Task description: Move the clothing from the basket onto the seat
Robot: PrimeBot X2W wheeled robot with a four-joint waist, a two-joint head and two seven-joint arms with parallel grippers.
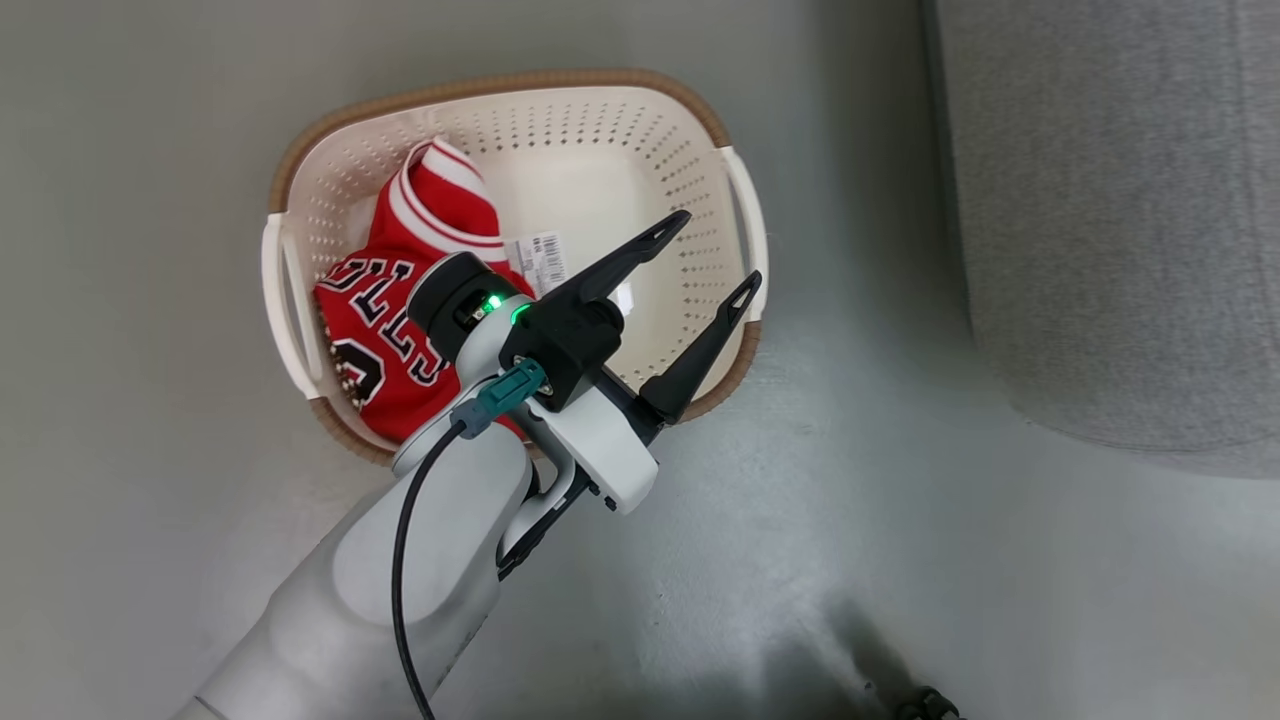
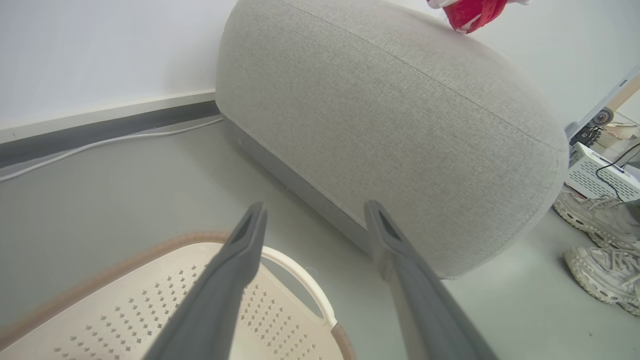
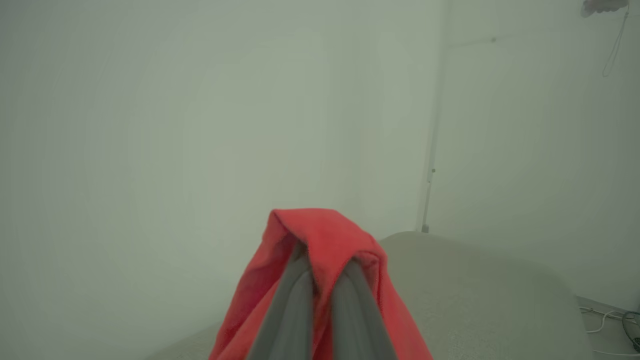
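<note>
A red jersey (image 1: 400, 310) with black-and-white lettering and striped trim lies in the left half of the cream basket (image 1: 690, 180) on the floor. My left gripper (image 1: 715, 255) hovers open over the basket's right side, nothing between its fingers (image 2: 235, 270); in its own view it (image 2: 315, 215) points at the basket's handle (image 2: 300, 275) and the grey seat (image 2: 400, 125). My right gripper (image 3: 322, 260) is shut on a plain red garment (image 3: 325, 235), held up above the seat (image 3: 475, 285). A bit of red cloth (image 2: 470, 12) hangs over the seat's top.
The seat (image 1: 1110, 200) stands to the right of the basket with a strip of bare floor between them. A white cable (image 2: 100, 145) runs along the wall's skirting. A person's pale sneakers (image 2: 600, 240) and white equipment (image 2: 600, 175) are beyond the seat's end.
</note>
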